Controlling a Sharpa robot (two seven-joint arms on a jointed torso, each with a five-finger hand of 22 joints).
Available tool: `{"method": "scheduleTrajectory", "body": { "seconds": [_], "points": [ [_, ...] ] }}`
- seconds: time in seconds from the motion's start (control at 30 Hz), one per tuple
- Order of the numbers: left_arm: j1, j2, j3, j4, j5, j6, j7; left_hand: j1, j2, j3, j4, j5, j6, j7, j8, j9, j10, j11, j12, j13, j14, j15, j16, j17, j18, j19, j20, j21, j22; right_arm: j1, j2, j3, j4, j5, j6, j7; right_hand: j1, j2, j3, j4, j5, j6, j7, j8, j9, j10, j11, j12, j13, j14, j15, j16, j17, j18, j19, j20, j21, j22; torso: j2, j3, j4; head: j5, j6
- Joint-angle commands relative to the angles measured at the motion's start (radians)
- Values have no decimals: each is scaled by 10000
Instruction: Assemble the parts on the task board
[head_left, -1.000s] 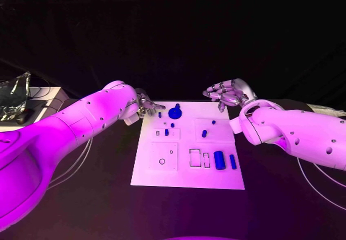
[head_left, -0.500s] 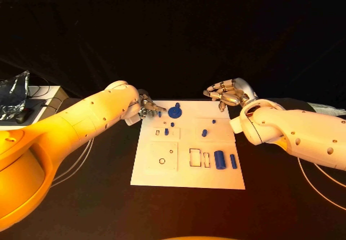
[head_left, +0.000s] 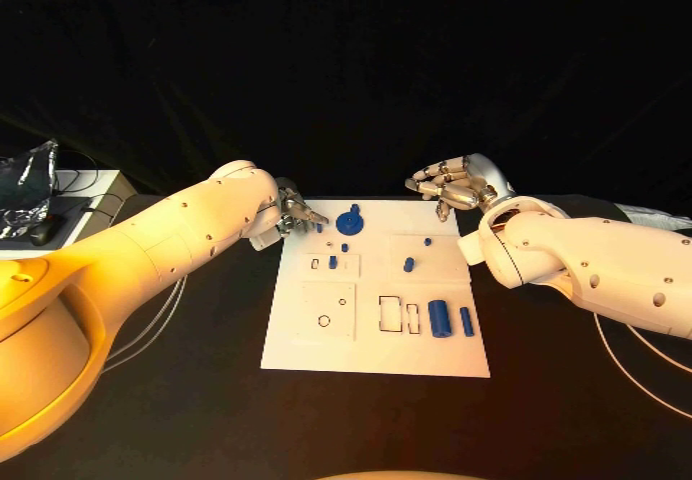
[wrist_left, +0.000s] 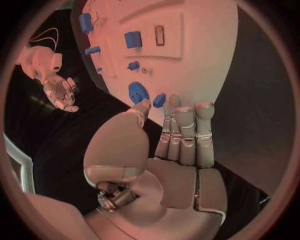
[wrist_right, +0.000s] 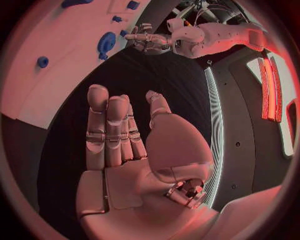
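- The task board (head_left: 378, 345) lies flat in the middle of the black table (head_left: 173, 400), its near part bare.
- On the board's near right, a large blue cylinder (head_left: 438, 320) and a slimmer blue bar (head_left: 466, 321) lie side by side, just beside an outlined slot (head_left: 389, 314).
- Mid-board, two small blue pieces (head_left: 333, 263) and (head_left: 410, 266) sit apart from each other.
- At the far edge sits a round blue disc (head_left: 351, 225) with a stub rising from it.
- The left hand (head_left: 294, 213) is at the board's far left corner, next to the disc. In the left wrist view its fingers (wrist_left: 186, 131) lie straight and pressed side by side, thumb tip close to a small blue part (wrist_left: 159, 100); whether it pinches that part I cannot tell.
- The right hand (head_left: 454, 186) hovers beyond the board's far right corner, off the surface. Its fingers (wrist_right: 107, 125) are extended, close together and slightly curved, thumb apart, holding nothing.
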Motion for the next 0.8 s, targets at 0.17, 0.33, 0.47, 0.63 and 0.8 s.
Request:
{"method": "scheduleTrajectory", "body": {
  "seconds": [0.17, 0.33, 0.47, 0.63, 0.8],
  "points": [
    [10, 76, -2, -48, 67, -213, 95, 159, 413, -67, -259, -1, 66, -13, -125, 22, 12, -10, -57, 17, 50, 19, 60, 51, -105, -19, -50, -14, 348, 12, 16, 8, 17, -102, 35, 87, 21, 38, 3, -78, 32, -4, 86, -64, -8, 82, -20, -57, -8, -31, 7, 11, -6, 155, 120, 17, 28, 323, 4, -4, 1, 0, -7],
    [7, 97, -49, -92, 117, -195, 84, 328, 577, -86, -394, -7, 81, -28, -159, 18, 17, -21, -70, 14, 48, 15, 80, 93, -124, -18, -65, 11, 365, 21, 16, 8, 23, -102, 39, 81, 21, 38, 3, -78, 32, -4, 86, -64, -8, 82, -20, -57, -8, -31, 7, 11, -6, 155, 120, 17, 28, 323, 10, -1, 4, 0, -17],
    [6, 97, -90, -102, 163, -159, 90, 385, 600, -107, -444, -8, 90, -33, -175, 14, 17, -25, -76, 12, 42, 11, 76, 98, -131, -22, -69, 16, 369, 27, 15, 8, 23, -103, 43, 78, 21, 38, 3, -78, 32, -4, 86, -64, -8, 82, -20, -57, -8, -31, 7, 11, -6, 155, 120, 17, 28, 323, 7, -4, 0, -5, -25],
    [5, 103, -120, -86, 240, -95, 95, 482, 657, -80, -511, -1, 103, -42, -201, 1, 17, -30, -84, 9, 41, 10, 89, 121, -142, -19, -74, 39, 381, 32, 17, 8, 24, -103, 47, 79, 21, 38, 3, -78, 32, -4, 86, -64, -8, 82, -20, -57, -8, -31, 7, 11, -6, 155, 120, 17, 28, 323, 7, -6, 5, 8, -44],
    [4, 94, -130, -30, 353, -48, 98, 790, 778, 353, -751, -21, 137, -59, -347, -96, 25, -43, -141, -18, 50, -3, 183, 243, -169, -4, -96, 126, 435, 34, 19, 8, 24, -103, 51, 81, 21, 38, 3, -78, 32, -4, 86, -64, -8, 82, -20, -57, -8, -31, 7, 11, -6, 155, 120, 17, 28, 323, 5, -9, 8, 5, -54]
  ]
}}
